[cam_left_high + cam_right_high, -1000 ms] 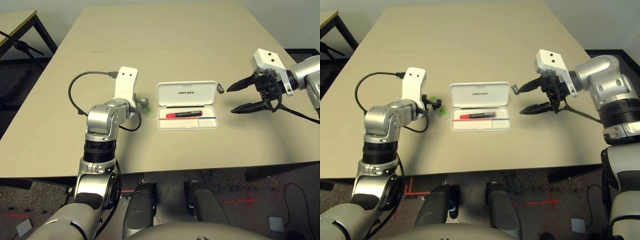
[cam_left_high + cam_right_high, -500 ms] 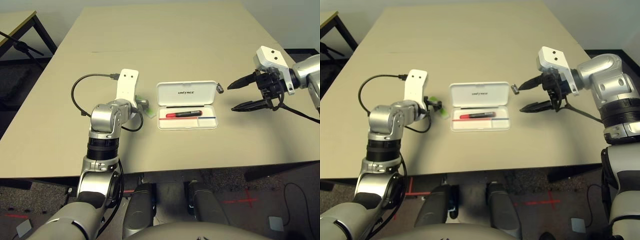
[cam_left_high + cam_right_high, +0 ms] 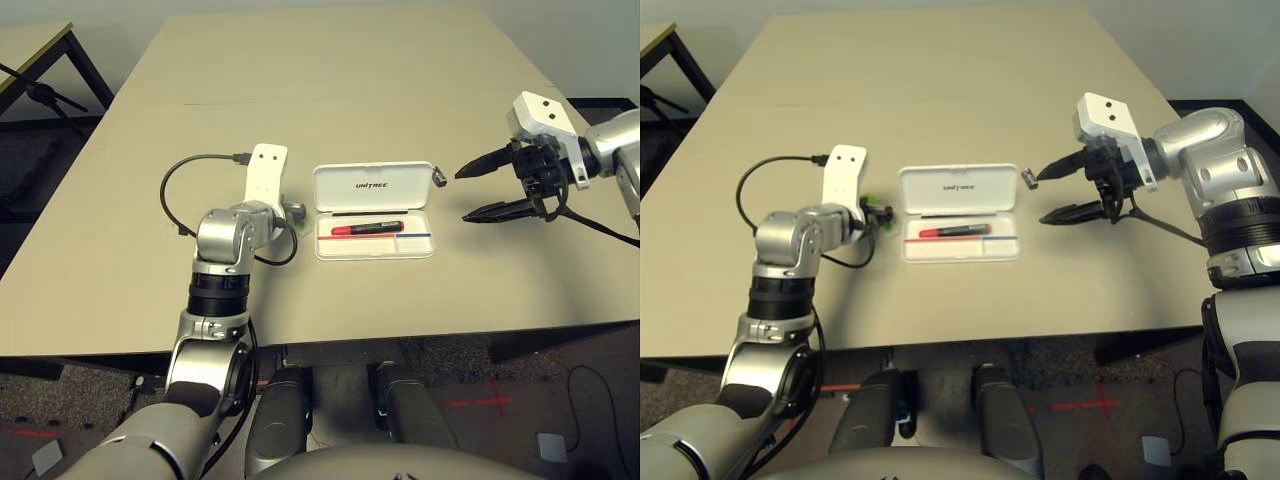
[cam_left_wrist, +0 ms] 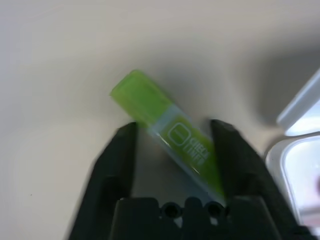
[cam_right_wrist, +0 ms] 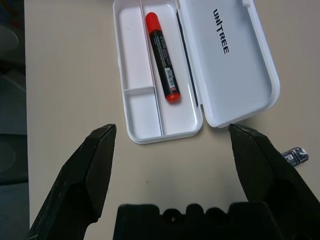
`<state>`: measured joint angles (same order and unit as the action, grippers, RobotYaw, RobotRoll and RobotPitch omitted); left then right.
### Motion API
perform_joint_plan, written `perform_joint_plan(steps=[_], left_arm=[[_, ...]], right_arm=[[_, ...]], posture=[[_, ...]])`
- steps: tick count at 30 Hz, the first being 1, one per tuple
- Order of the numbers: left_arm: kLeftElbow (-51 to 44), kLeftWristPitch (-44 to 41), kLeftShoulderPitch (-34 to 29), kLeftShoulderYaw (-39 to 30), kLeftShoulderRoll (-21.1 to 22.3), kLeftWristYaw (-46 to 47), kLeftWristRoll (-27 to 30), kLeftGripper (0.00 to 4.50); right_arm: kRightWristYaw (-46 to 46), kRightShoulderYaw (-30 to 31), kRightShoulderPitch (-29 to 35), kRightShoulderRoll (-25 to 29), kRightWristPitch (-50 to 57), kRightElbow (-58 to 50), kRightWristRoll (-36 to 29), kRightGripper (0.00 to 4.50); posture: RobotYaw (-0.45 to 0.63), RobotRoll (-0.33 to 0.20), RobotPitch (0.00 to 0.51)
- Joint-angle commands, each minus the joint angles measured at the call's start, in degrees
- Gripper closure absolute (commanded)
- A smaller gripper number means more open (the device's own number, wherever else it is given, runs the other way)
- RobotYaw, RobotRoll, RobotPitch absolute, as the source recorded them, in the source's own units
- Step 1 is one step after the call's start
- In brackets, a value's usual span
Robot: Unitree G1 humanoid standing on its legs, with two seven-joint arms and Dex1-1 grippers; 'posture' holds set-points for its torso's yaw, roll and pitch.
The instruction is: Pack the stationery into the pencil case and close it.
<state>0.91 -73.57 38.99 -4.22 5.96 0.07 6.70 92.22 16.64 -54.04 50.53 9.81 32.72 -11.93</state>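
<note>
Two head views, one scene: my left gripper (image 3: 291,213) sits over the green bar (image 3: 872,201) just left of the open pencil case (image 3: 375,211), a glossy white rounded box; the red marker (image 3: 367,228) lies in its tray, and the stubby cylinder (image 3: 440,177) rests at the lid's far right corner. My right gripper (image 3: 468,195) hangs right of the case, jaws spread on nothing. Left wrist view: my fingers (image 4: 117,155) straddle the translucent bar (image 4: 167,136), part-closed, with a visible gap at the left finger; whether the right one touches, I cannot tell. Lying diagonally, the smooth bar may twist or slip free as I close. Right wrist view: black fingers (image 5: 87,170) wide apart, matte; marker (image 5: 162,55) black-barrelled.
</note>
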Motion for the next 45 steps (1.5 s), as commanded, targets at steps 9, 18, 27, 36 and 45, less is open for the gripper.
perform_joint_plan(steps=[9,18,27,36,45], left_arm=[[5.8,1.2,1.2,-1.5,1.7,0.6,-1.0,4.48],[6.8,1.6,2.0,-2.4,2.2,0.2,-0.4,4.48],[4.0,-0.6,3.9,-2.4,1.9,0.6,-0.4,4.48],[1.0,-3.7,7.4,-3.7,1.4,0.7,0.0,1.71],[-1.2,-5.0,4.9,-3.0,-0.8,0.8,-0.2,0.03]], right_arm=[[-0.1,-3.5,1.2,-1.1,1.0,-1.9,0.8,0.00],[0.0,-4.1,1.3,-1.6,1.0,-1.5,1.5,0.00],[0.2,-4.6,1.1,-2.0,1.1,-1.2,2.2,0.00],[0.1,-4.7,1.1,-2.2,1.0,-0.9,2.5,0.00],[-0.3,-4.9,0.6,-2.6,0.7,-0.2,2.6,0.00]], posture=[[0.02,0.000,0.110],[0.02,0.000,0.111],[0.03,0.000,0.115],[0.03,0.000,0.117],[0.03,0.000,0.117]])
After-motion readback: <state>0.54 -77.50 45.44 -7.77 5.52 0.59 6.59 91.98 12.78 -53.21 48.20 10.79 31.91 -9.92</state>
